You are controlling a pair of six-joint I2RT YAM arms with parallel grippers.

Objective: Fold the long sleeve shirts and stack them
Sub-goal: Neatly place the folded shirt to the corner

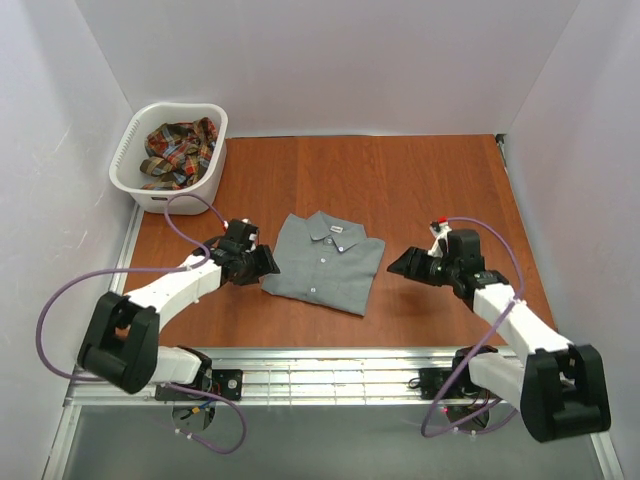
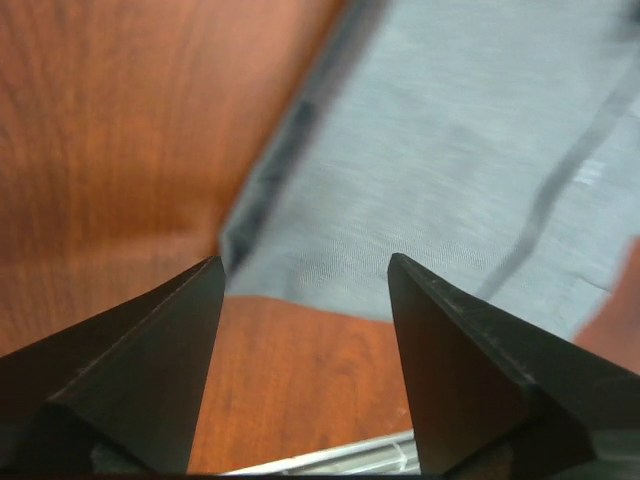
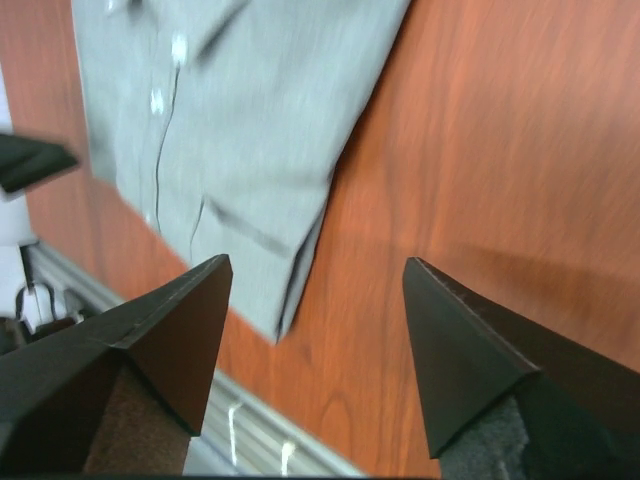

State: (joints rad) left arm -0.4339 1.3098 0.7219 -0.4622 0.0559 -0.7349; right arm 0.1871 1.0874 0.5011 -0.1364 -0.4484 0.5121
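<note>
Closest to me, the two arm bases sit on the metal rail [image 1: 320,375] along the near edge of the bench [image 1: 440,180]. From there both arms reach forward and inward, low over the wood.

My left gripper [image 1: 264,264] is spread, with nothing between its fingers. It sits just beside the near left edge of the grey shirt [image 1: 328,262]. From the overhead camera I cannot tell whether it brushes the cloth. The left wrist view shows the shirt's folded corner just ahead of the fingertips, with bare bench under them.

My right gripper [image 1: 398,265] is spread too and holds nothing. It points at the shirt's right side, with a strip of bare wood between it and the cloth. Its wrist camera shows the shirt's button line and folded edge ahead and to the left.

The grey shirt lies folded into a compact rectangle in the middle of the bench, button front up, collar toward the far side, turned slightly askew.

Further back, in the far left corner, the white laundry basket [image 1: 215,150] holds the plaid shirt [image 1: 178,152], bunched up inside it.
</note>
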